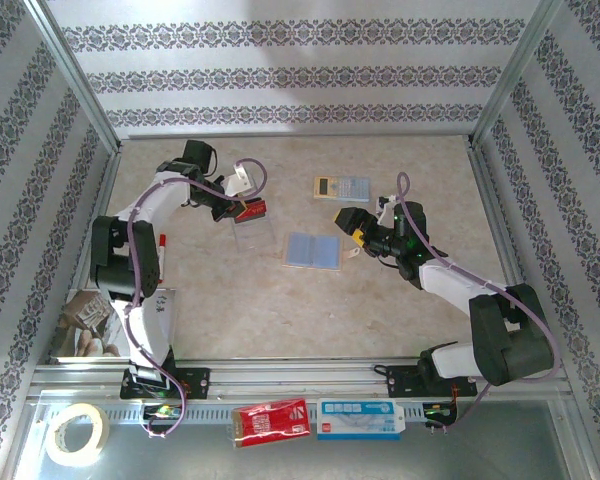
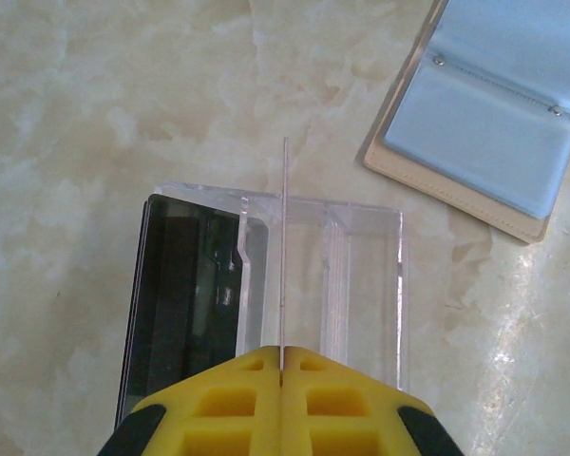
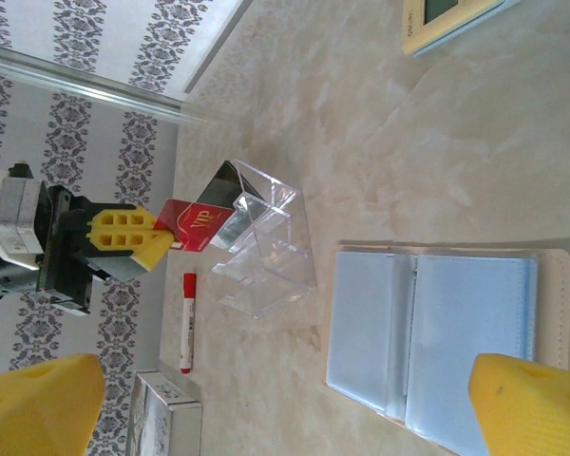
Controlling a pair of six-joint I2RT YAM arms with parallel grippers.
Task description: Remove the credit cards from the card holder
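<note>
The card holder (image 1: 312,250) lies open and flat mid-table, tan outside, pale blue pockets facing up (image 3: 437,332) (image 2: 494,123). My left gripper (image 1: 242,205) is shut on a dark red and black credit card (image 1: 254,210). In the right wrist view that card (image 3: 195,226) shows pale lettering, held at the top of a clear acrylic stand (image 3: 266,247). In the left wrist view it is edge-on (image 2: 284,237) between the yellow fingers (image 2: 228,408), above the stand (image 2: 361,275). My right gripper (image 1: 352,235) hangs open just right of the holder, fingers (image 3: 38,408) wide apart.
A dark glossy panel (image 2: 171,294) stands in the stand's left side. A yellow-and-blue calculator (image 1: 342,187) lies behind the holder. A red marker (image 1: 162,250) and a box (image 1: 90,325) lie left. Tape roll (image 1: 77,433), red packet (image 1: 271,421) and blue box (image 1: 360,418) sit in front of the rail.
</note>
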